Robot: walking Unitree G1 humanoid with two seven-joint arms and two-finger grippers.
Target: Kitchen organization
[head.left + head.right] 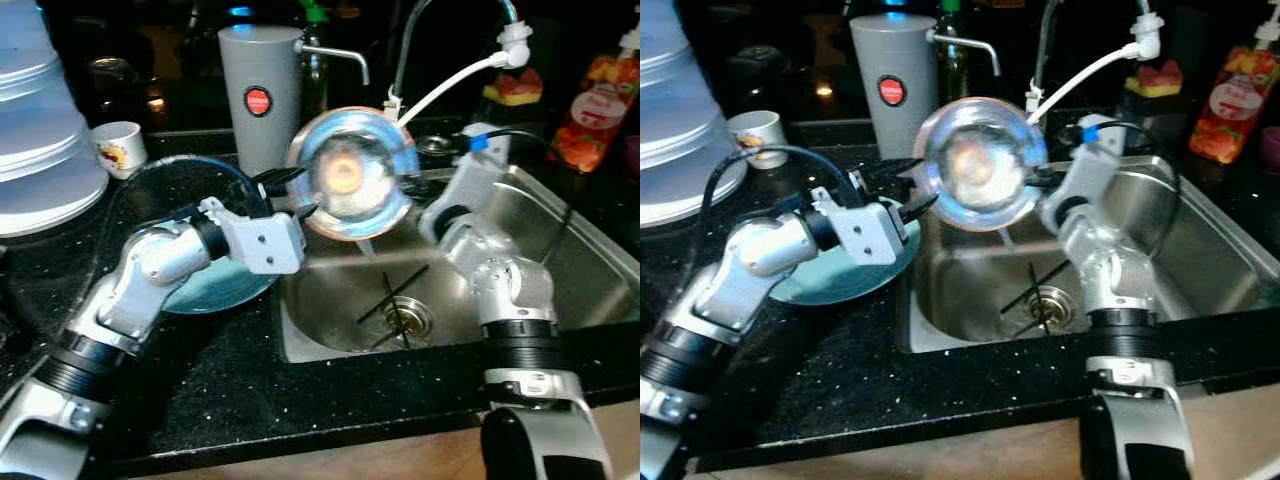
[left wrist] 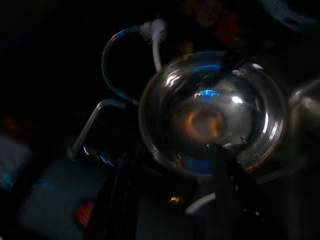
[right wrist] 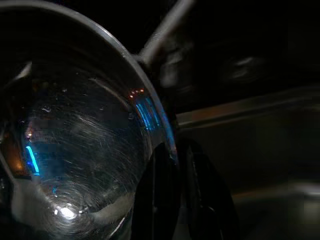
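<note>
A shiny steel bowl point(image 1: 350, 172) hangs tilted over the left part of the sink point(image 1: 560, 250), its hollow facing me. My right gripper point(image 1: 413, 192) is shut on the bowl's right rim; in the right wrist view its fingers point(image 3: 156, 195) pinch the rim of the bowl point(image 3: 75, 150). My left gripper point(image 1: 288, 196) is open at the bowl's left edge, one finger above and one below. In the left wrist view the bowl point(image 2: 215, 115) lies just beyond that gripper's spread fingers point(image 2: 225, 195). A teal plate point(image 1: 215, 285) lies on the counter under my left forearm.
A grey canister point(image 1: 258, 95) stands behind the bowl, with a tap and white hose point(image 1: 450, 80) arching over the sink. A small cup point(image 1: 120, 148) and a tall white stack point(image 1: 40, 130) sit at the back left. A red bottle point(image 1: 590, 110) stands at the back right.
</note>
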